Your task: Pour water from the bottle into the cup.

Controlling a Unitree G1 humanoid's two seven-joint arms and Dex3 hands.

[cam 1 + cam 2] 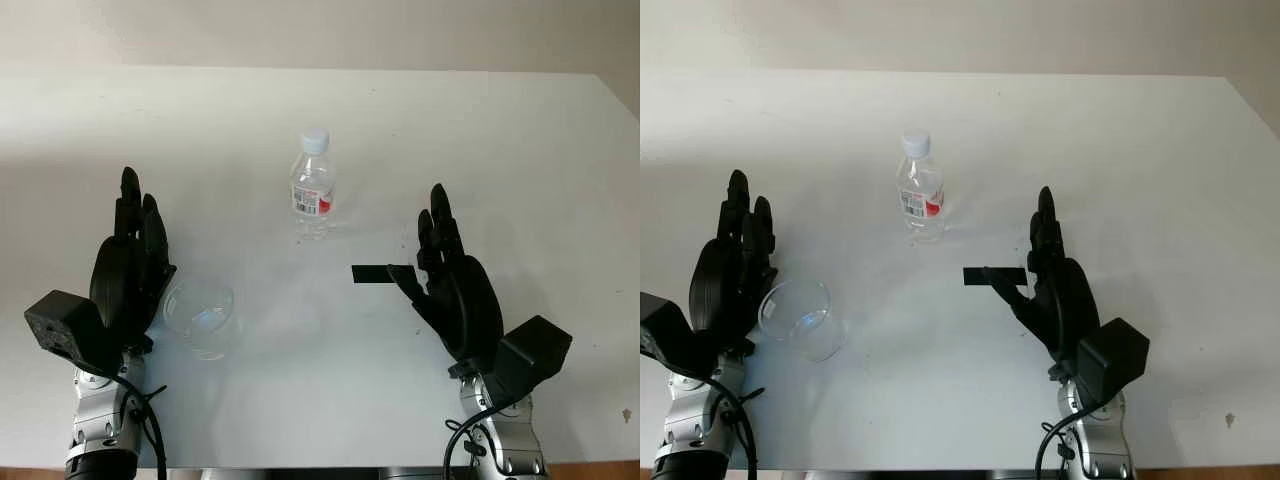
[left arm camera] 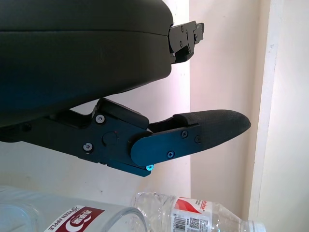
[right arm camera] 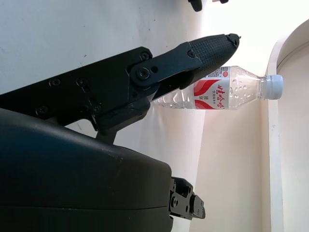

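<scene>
A clear plastic water bottle (image 1: 313, 186) with a white cap and a red-and-white label stands upright at the table's middle, seen also in the right wrist view (image 3: 227, 89) and the left wrist view (image 2: 193, 218). A clear empty cup (image 1: 200, 317) stands at the front left, its rim near the lens in the left wrist view (image 2: 72, 217). My left hand (image 1: 135, 255) is open, just left of the cup and close beside it. My right hand (image 1: 440, 265) is open at the front right, well to the right of the bottle and nearer to me, holding nothing.
The white table (image 1: 520, 160) runs back to a pale wall; its right edge shows at the far right. A small dark speck (image 1: 627, 413) lies near the front right corner.
</scene>
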